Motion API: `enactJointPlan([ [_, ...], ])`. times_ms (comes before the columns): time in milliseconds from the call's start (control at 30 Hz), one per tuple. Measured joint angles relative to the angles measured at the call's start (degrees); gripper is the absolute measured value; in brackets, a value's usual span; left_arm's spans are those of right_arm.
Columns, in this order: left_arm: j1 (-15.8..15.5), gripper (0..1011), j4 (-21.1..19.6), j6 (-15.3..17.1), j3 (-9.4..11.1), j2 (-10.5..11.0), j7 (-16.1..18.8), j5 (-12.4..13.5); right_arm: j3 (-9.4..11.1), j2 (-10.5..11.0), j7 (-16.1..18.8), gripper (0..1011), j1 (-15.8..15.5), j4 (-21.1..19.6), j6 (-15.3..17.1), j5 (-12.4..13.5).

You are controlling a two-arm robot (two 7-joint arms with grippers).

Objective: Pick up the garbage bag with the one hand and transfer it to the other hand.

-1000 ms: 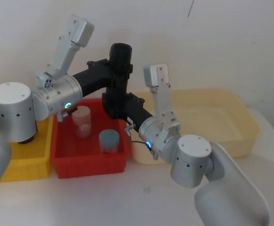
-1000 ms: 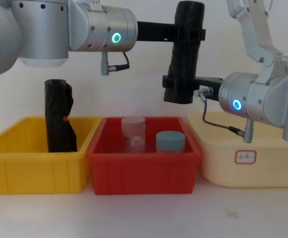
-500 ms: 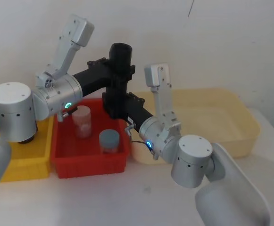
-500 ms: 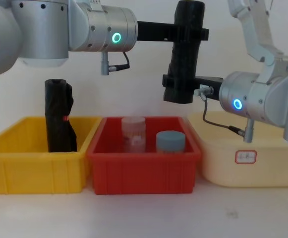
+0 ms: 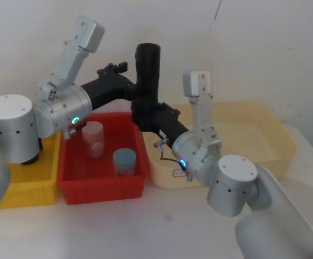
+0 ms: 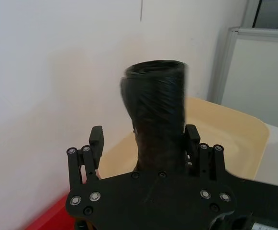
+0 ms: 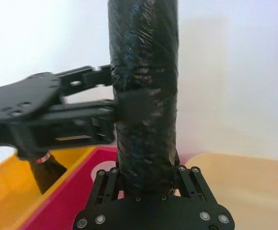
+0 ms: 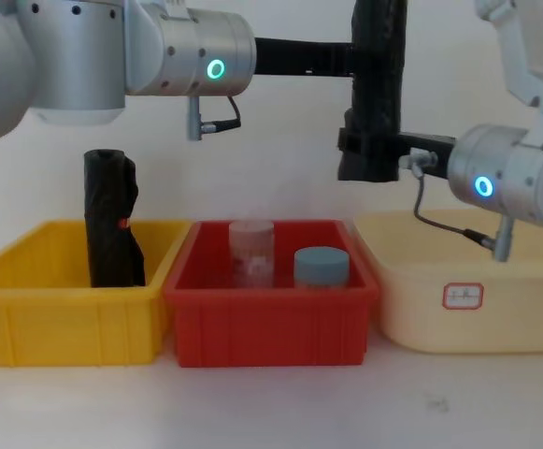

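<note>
Right gripper (image 7: 146, 168) first: its jaws were clamped tight on the lower end of the garbage bag (image 5: 147, 70), one finger pressed into each side of the black plastic. Higher up, my left gripper (image 6: 144, 133) sat around the same roll with its jaws apart. In the left wrist view there was clear daylight between one finger (image 6: 96, 139) and the bag, while the other finger stood right up against it. So the firm hold was on the right, and the left only bracketed the roll.

The bag itself stood upright in the air, crinkled and glossy, well above the bins. It hung over the spot where the red bin (image 8: 271, 327) met the cream tub (image 8: 477, 327). My left arm reached in level from the left, green ring (image 8: 216, 68) glowing. My right arm came in lower from the right, blue ring (image 8: 483, 186) lit, above the cream tub.

Down below, the red bin held a clear jar (image 8: 251, 251) and a grey-lidded jar (image 8: 321, 265), side by side. In the yellow bin (image 8: 65, 327) next door, a wrinkly black bundle (image 8: 112, 224) with a small red mark stood upright, toward the end nearer the red bin. All three containers sat in a row on the white tabletop (image 8: 252, 402), close against one another.
</note>
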Motion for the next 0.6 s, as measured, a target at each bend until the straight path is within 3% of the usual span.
enactJointPlan([
  [300, 1.54, 1002, -2.7, 1.23, -1.56, 1.34, 0.47, -1.91, 1.8, 1.51, -1.05, 499, -1.42, -2.2, 1.31, 0.12],
  [600, 3.2, 1002, -5.95, 2.42, -2.82, 2.84, -1.4, -4.75, 3.28, 2.36, -1.99, 499, -2.6, -3.31, 2.79, 0.03],
])
